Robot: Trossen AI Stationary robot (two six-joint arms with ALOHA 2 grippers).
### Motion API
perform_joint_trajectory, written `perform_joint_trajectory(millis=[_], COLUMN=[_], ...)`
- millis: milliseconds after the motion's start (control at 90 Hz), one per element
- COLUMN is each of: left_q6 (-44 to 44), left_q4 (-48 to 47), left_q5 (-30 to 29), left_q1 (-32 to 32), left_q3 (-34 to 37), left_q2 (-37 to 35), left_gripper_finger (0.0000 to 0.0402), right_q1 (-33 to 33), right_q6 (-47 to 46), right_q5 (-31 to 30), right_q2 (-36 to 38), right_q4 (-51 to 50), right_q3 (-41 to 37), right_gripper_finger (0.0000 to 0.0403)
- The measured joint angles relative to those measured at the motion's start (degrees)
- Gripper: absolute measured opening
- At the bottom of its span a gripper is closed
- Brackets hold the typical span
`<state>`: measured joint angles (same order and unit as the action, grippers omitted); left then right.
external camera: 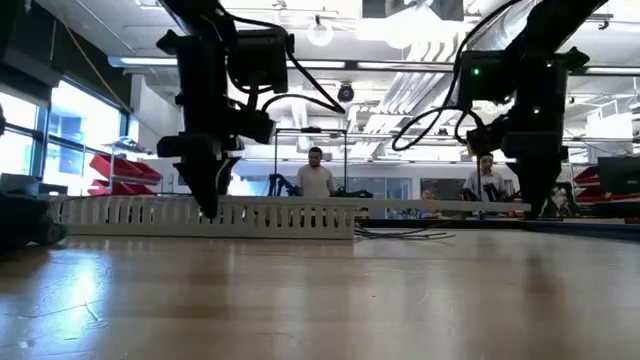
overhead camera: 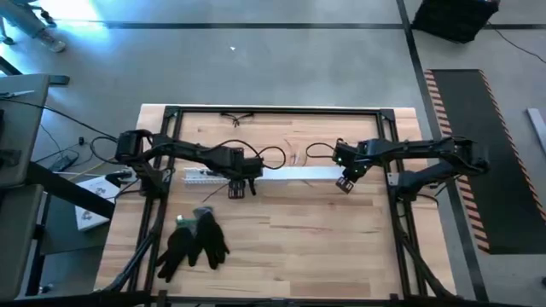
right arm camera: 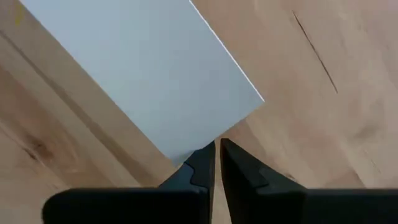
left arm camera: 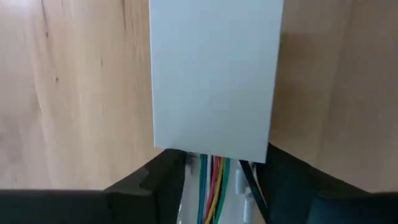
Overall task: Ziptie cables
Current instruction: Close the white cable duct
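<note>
A long white slotted channel point(overhead camera: 205, 176) lies across the middle of the table, and a flat white cover point(overhead camera: 294, 173) runs on from it toward the right. The cables point(left arm camera: 213, 180), green, red and yellow, show inside the channel where the cover point(left arm camera: 214, 74) ends. My left gripper point(overhead camera: 239, 189) points down, open, with one finger on either side of the channel; I cannot tell whether they touch it. My right gripper point(overhead camera: 345, 183) is shut at the cover's right end. My right gripper comes from above, pointing down, and its fingertips point(right arm camera: 202, 158) meet at a corner of the cover's free end point(right arm camera: 186, 148). What lies between the tips cannot be made out. In the low view that end point(external camera: 500, 206) stays level, about as high as the channel's top.
A pair of black gloves point(overhead camera: 194, 241) with a small green item point(overhead camera: 182, 220) lies near the front left. Thin wires point(external camera: 400, 234) lie on the table behind the channel. A black frame point(overhead camera: 281, 111) rims the table. People stand in the room beyond.
</note>
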<state>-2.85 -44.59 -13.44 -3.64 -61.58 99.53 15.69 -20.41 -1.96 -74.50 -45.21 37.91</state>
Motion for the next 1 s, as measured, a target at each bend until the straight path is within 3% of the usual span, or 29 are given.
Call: perform_joint_trajectory(millis=[278,633,1000], left_q6=[0.43,1.22,0.81], left_q4=[1.03,-7.80,-4.63], left_q5=[-1.24,4.31,5.51], left_q1=[0.07,0.11,-0.06], left_q3=[-0.05,-5.50,-3.10], left_q2=[0.04,0.00,-0.07], left_gripper_finger=[0.0160,0.0236,0.0241], right_q1=[-0.03,-0.07,-0.07], right_q6=[0.91,0.99,1.24], right_q5=[-1.88,-0.87,-0.97], right_q2=[0.00,0.00,0.00], right_q4=[-2.06,-2.66,-2.78], right_q3=[0.05,0.17,0.17], right_gripper_finger=[0.0011,0.0011,0.0011])
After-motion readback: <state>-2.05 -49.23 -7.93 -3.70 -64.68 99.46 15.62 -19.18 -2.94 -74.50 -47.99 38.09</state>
